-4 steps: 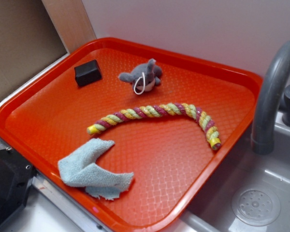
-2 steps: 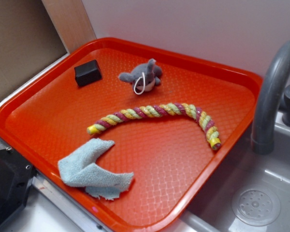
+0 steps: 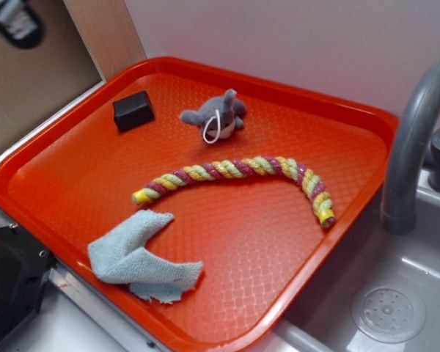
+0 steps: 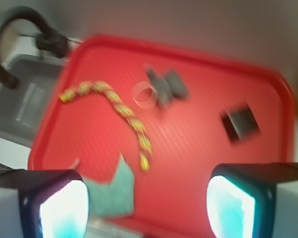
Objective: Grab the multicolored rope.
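In the exterior view we see the rope [image 3: 235,178] lying in an arch across the middle of the red tray [image 3: 51,180], one yellow end at centre-left, the other bending down toward the tray's right edge. A blue cloth [image 3: 136,257] lies crumpled near the tray's near rim, just left of and nearer than the rope's left end, apart from it. A grey plush toy [image 3: 218,116] sits farther back, and a black block [image 3: 133,111] is at its left. A grey faucet [image 3: 414,139] rises at the right over the sink [image 3: 385,312]. At the top left corner a dark shape shows, which is probably the gripper [image 3: 15,20]; we cannot read its jaws there.

The wrist view is blurred. The gripper [image 4: 146,208] hangs high above the tray [image 4: 198,168], its two fingers [image 4: 62,208] set wide apart with nothing between them. The rope [image 4: 120,111] curves across the tray's left half, the cloth [image 4: 114,191] by its near end, the toy [image 4: 164,87] and block [image 4: 240,124] to the right.
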### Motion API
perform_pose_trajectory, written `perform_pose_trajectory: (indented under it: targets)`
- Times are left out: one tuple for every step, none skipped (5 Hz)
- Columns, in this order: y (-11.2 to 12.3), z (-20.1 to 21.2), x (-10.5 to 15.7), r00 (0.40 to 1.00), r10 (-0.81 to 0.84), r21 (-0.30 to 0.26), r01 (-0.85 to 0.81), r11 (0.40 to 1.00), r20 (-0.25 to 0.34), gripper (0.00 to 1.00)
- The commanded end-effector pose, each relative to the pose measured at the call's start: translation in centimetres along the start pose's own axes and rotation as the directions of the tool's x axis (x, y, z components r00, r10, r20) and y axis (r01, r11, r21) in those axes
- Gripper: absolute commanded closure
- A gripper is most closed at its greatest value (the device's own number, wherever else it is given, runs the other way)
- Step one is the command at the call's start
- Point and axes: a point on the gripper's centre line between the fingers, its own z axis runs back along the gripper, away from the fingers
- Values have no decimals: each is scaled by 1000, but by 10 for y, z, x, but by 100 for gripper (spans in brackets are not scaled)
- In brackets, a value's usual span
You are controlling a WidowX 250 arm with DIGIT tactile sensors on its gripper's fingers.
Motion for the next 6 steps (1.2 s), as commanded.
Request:
perform_pose_trajectory:
  targets:
    - [-32,-52,51,976,-206,-24,208,978,71,0]
    - [-52,-91,55,957,-290,4,290,957,23,0]
    - [-60,-120,51,949,-315,33,316,948,-21,0]
    - [-57,-137,47,936,-348,85,351,933,-46,0]
    - [-49,-155,40,934,-348,88,355,931,-85,0]
    - [-31,-168,40,941,-323,17,326,945,-105,0]
